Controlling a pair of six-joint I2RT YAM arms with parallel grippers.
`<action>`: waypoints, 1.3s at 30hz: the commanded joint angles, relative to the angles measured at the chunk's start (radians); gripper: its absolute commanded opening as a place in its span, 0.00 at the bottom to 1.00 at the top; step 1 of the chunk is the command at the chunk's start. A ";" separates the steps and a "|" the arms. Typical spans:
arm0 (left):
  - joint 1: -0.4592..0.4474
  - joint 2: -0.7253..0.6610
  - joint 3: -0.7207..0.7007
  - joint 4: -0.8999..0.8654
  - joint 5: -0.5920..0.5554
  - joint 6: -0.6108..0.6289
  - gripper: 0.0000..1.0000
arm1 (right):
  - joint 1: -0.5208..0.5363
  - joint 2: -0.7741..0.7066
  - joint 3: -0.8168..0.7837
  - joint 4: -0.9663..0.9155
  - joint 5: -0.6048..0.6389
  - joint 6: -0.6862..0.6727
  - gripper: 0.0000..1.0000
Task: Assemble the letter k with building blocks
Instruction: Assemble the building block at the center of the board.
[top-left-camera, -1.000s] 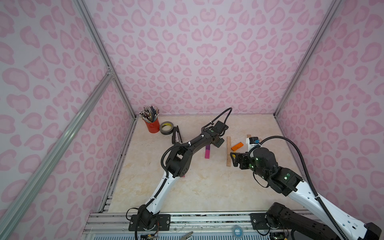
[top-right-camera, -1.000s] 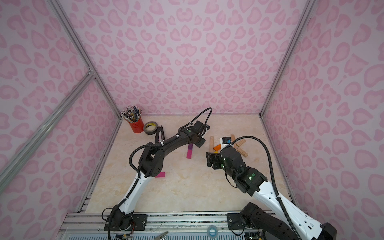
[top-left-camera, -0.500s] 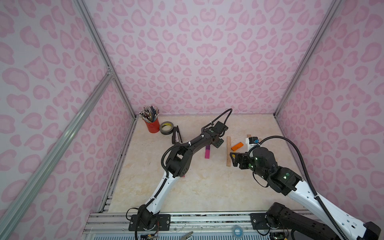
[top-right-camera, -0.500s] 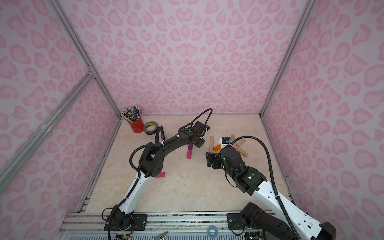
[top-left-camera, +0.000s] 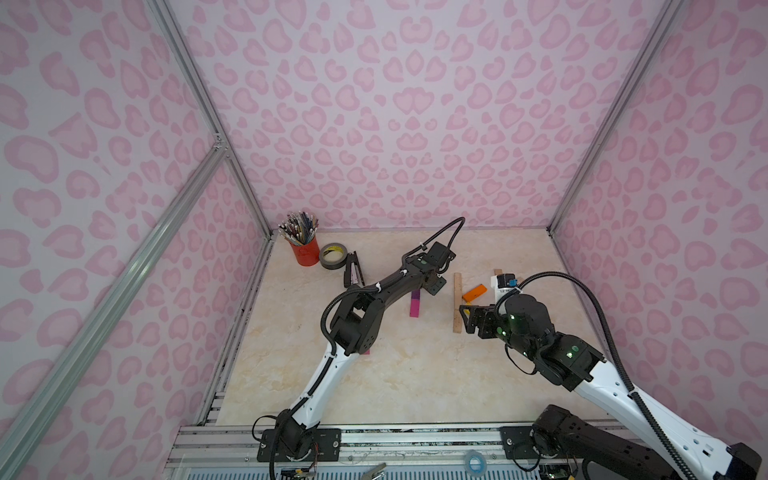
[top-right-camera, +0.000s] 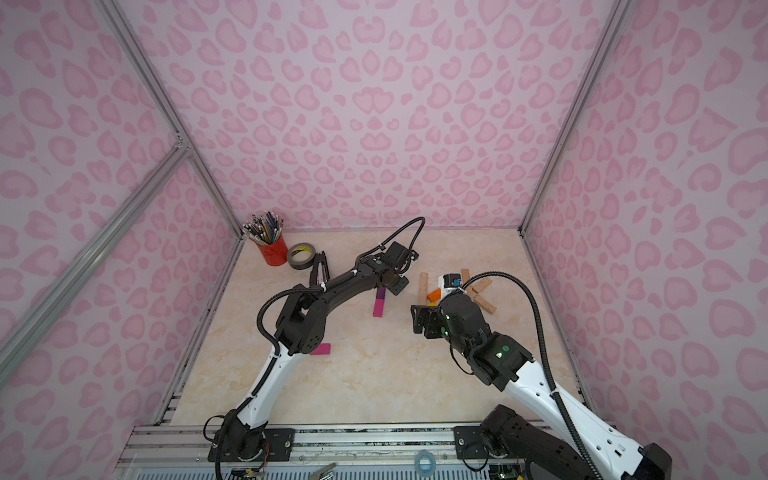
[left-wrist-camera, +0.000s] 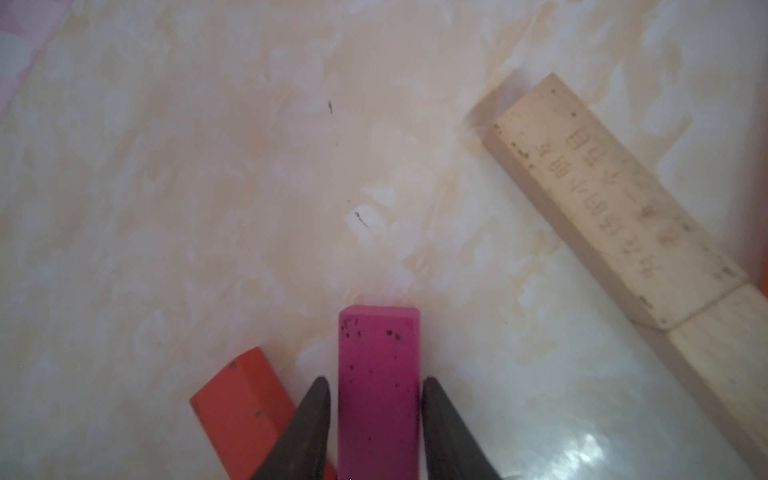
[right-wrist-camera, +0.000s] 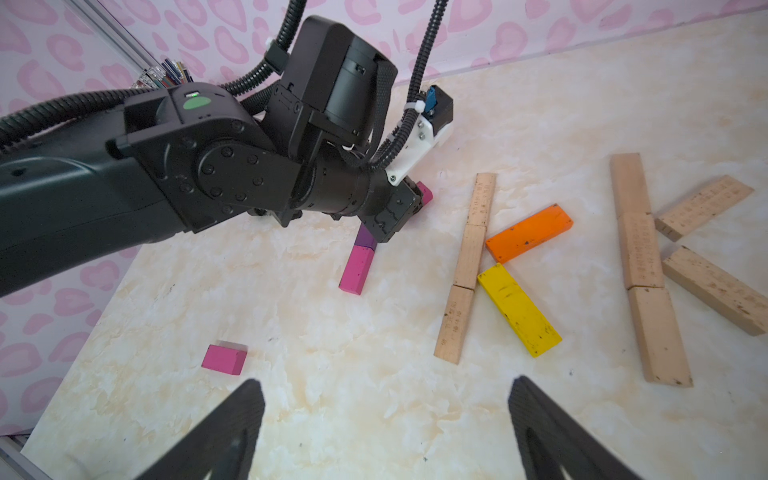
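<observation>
Lying flat, the magenta block (left-wrist-camera: 378, 395) sits between jaws of the left tool (left-wrist-camera: 376, 380).

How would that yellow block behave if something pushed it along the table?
The yellow block lies flat on a broad face, so it would probably slide, not roll or tip. It looks like solid painted wood: likely stiff and light.

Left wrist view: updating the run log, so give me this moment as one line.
left fingers: slightly open astride magenta block on table | right fingers: open, empty | red block: beside magenta block
</observation>
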 joint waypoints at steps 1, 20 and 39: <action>-0.001 -0.017 -0.006 0.003 -0.016 0.013 0.40 | 0.000 0.002 -0.003 0.007 -0.003 0.004 0.93; 0.002 -0.039 -0.029 0.002 -0.016 0.013 0.37 | 0.000 0.003 -0.003 0.011 -0.010 0.013 0.93; 0.008 -0.047 -0.041 0.002 -0.018 0.012 0.37 | 0.000 0.004 -0.007 0.014 -0.013 0.019 0.92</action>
